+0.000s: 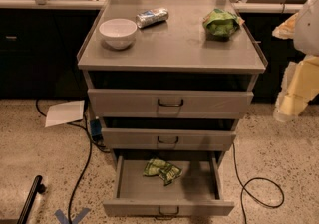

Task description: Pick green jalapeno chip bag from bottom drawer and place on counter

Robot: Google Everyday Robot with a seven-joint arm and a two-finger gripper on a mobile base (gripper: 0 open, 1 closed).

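One grey cabinet (pixel 87 79) stands in the middle, and everything else is placed against it. It has three drawers, each with one dark wire handle. The top drawer (pixel 129 102) and the middle drawer (pixel 129 138) are pushed in, or nearly so. The bottom drawer (pixel 199 208) is pulled well out toward the front of the cabinet.

One green jalapeno chip bag (pixel 162 169) lies crumpled on that drawer's flat floor. It sits near the middle, toward the back, clear of both side walls.

The desk (pixel 174 44) forms the cabinet's top and carries three things. One white bowl (pixel 117 33) stands upright toward its front left. One silver-blue can (pixel 152 17) lies on its side just behind and to the right of the bowl. One lime-green bag (pixel 221 23) sits at the back right, well apart from the other two.

The pincer (pixel 288 106) hangs to the right of the cabinet, outside its edge, higher than the desk top. It is well apart from the chip bag and touches nothing. It is spread wide.

On the floor (pixel 279 153) one sheet of paper (pixel 65 112) lies left of the cabinet. Two dark cables are there as well: one cable (pixel 82 168) runs along the cabinet's left side, and one looped cable (pixel 261 188) lies by its right. Blue tape marks (pixel 72 215) sit at the front left.
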